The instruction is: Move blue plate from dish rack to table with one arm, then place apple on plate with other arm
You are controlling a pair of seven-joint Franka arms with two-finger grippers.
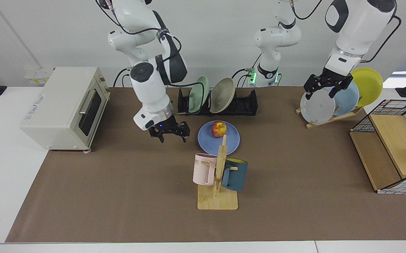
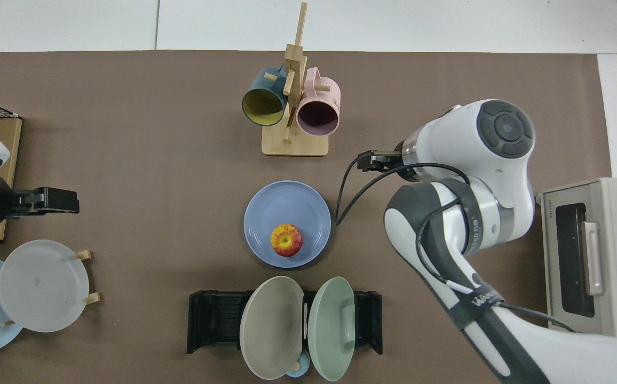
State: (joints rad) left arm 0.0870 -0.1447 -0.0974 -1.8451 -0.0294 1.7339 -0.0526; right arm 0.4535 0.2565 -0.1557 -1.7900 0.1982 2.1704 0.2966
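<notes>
The blue plate [image 1: 231,141] [image 2: 287,205] lies flat on the brown mat of the table [image 1: 118,196], just in front of the black dish rack [image 1: 245,104] [image 2: 215,320]. The red and yellow apple [image 1: 218,129] [image 2: 286,240] rests on the plate, toward its rack side. My right gripper [image 1: 172,136] hangs open and empty above the mat, to the plate's left in the facing view; in the top view its fingers are seen sticking out from the wrist. My left gripper [image 1: 323,92] [image 2: 47,200] waits open over the wooden plate stand, holding nothing.
The rack holds a green plate [image 1: 197,94] and a beige plate [image 1: 223,95]. A mug tree [image 1: 220,165] with two mugs stands close in front of the blue plate. A toaster oven [image 1: 66,105] stands at the facing view's left; the plate stand [image 1: 329,118] and a wire basket [image 1: 392,154] at its right.
</notes>
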